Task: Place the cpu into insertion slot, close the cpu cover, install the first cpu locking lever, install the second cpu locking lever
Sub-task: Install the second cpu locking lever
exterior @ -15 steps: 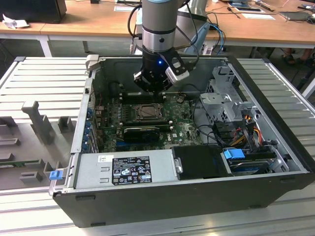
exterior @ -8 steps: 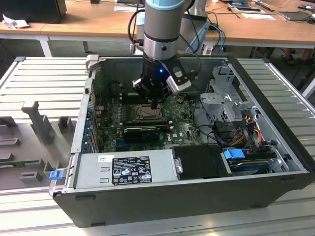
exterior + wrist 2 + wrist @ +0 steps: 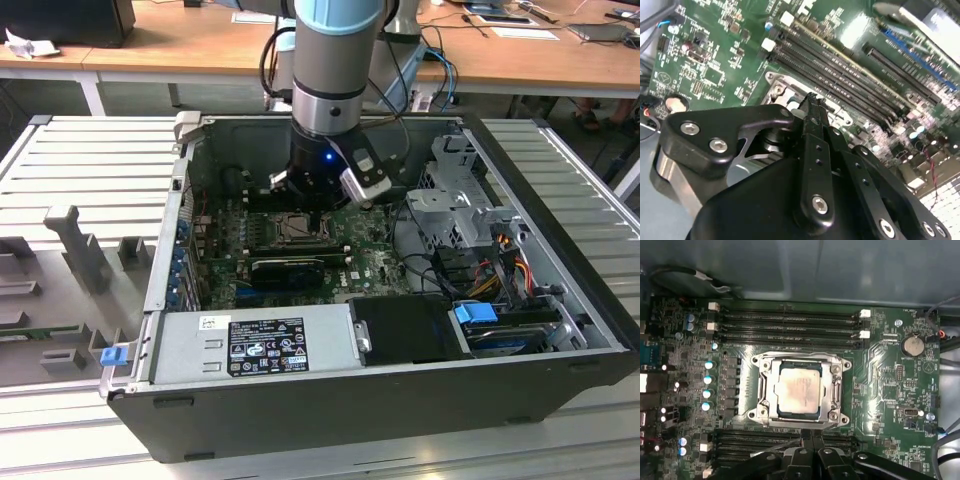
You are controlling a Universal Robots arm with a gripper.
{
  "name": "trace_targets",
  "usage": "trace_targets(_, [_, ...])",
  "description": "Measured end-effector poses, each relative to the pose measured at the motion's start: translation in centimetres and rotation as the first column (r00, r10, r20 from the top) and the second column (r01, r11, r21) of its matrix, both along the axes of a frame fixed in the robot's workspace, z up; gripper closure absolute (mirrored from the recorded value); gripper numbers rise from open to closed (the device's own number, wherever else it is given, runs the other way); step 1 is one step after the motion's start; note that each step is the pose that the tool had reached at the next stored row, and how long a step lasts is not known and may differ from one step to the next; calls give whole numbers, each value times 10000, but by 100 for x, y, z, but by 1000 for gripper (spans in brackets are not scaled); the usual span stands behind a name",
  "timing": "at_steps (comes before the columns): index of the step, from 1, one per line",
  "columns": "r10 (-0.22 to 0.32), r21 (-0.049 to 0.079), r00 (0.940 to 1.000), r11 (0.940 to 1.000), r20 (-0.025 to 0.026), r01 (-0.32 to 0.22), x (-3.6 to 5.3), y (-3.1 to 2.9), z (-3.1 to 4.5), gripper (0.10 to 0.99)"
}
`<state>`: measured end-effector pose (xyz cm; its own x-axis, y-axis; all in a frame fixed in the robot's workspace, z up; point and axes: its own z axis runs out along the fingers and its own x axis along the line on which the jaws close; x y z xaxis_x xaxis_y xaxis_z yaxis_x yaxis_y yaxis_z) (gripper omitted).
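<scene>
First wrist view has the gripper (image 3: 807, 439) sitting right at the edge of the socket, black fingers pressed together with nothing between them, tips just next to the rim of the cpu cover (image 3: 836, 390). Same deal in the second wrist view: the gripper (image 3: 811, 100) is pinched shut and its tip sits down at the silver socket frame.

The cpu (image 3: 798, 388) is already lying flat in the insertion slot (image 3: 780, 413), pale metal face up, framed by the cover's square cut-out. The cover looks folded down over it, silver frame flat all round the chip. Can't really make out the locking levers well enough to say whether they're latched.

Around the socket it's green motherboard (image 3: 885, 370), with long black memory slots (image 3: 785, 327) on one side and more of them on the other, near the fingers. A round coin cell battery (image 3: 913, 345) sits off toward one corner of the board.

Exterior view shows the arm (image 3: 330, 90) coming straight down into the open computer case (image 3: 400, 400), with the gripper (image 3: 318, 222) over the socket. A power supply (image 3: 260, 345) sits along the near wall, and the drive cage (image 3: 460, 200) is on the exterior view's right.
</scene>
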<state>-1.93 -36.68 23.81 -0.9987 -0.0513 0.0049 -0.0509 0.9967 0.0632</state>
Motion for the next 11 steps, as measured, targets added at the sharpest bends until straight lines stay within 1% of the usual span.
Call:
trace_targets(1, [5,40,10000,10000,0,-5,-6,-30,-8,980])
trace_targets(2, [6,59,10000,10000,0,-6,-15,-42,-10,980])
trace_targets(4, [26,106,10000,9999,-1,-26,-74,-66,-15,980])
trace_targets(6, [52,142,10000,9999,2,-52,-253,-71,-28,980])
trace_targets(7, [139,141,9999,9998,0,-139,-274,-71,-38,980])
trace_targets(9, [500,171,9987,9986,0,-500,-287,-72,-88,980])
trace_targets(10, [584,182,9983,9981,0,-584,-290,-71,-109,980])
trace_targets(11, [674,191,9977,9975,0,-674,-306,-71,-145,980])
